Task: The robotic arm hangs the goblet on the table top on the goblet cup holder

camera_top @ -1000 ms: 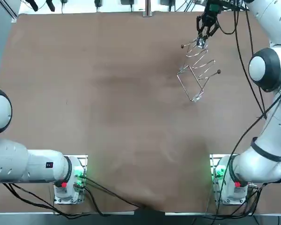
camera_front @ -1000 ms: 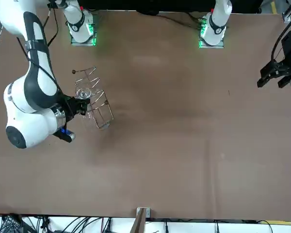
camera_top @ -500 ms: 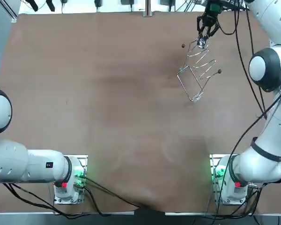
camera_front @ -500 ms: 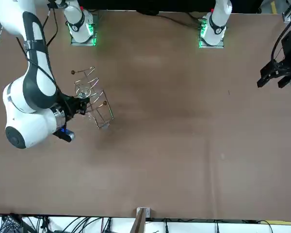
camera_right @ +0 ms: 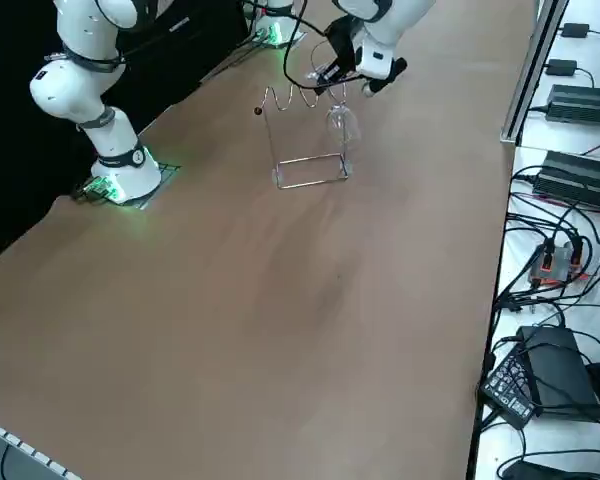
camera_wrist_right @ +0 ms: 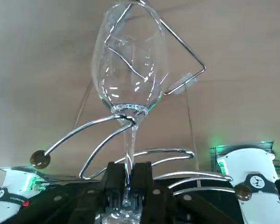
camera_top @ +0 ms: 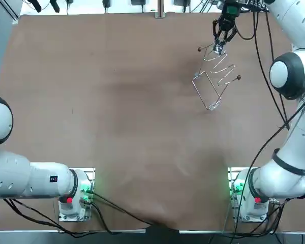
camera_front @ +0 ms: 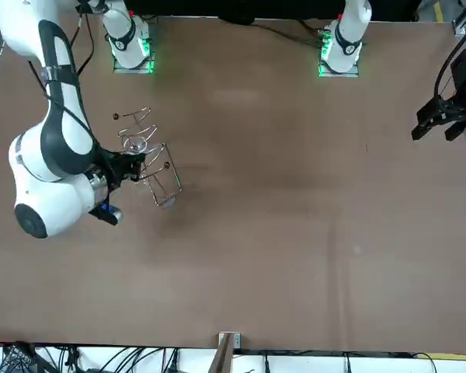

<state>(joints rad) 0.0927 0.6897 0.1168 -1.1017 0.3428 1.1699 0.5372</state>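
Observation:
A clear glass goblet [camera_wrist_right: 129,70] hangs bowl-down, its stem passing between two prongs of the wire goblet holder [camera_wrist_right: 182,43]. My right gripper [camera_wrist_right: 129,189] is shut on the stem near the foot. In the top view the gripper [camera_top: 221,36] is at the far right of the table, over the holder's [camera_top: 215,76] far end, with the goblet [camera_top: 218,49] just below it. The right side view shows the goblet [camera_right: 340,122] hanging under the gripper [camera_right: 337,75] beside the holder's upright frame [camera_right: 310,170]. In the front view the goblet [camera_front: 134,144] sits among the holder's prongs [camera_front: 159,177].
The holder's prongs end in small brown balls [camera_top: 239,78]. The brown table [camera_top: 117,101] stretches wide to the left of the holder. Green-lit arm bases [camera_top: 241,190] stand at the near edge. Cables and power bricks [camera_right: 580,100] lie beyond the table's right side.
The gripper and goblet have shifted only slightly over the holder's far end. The holder's wire has moved a little with them.

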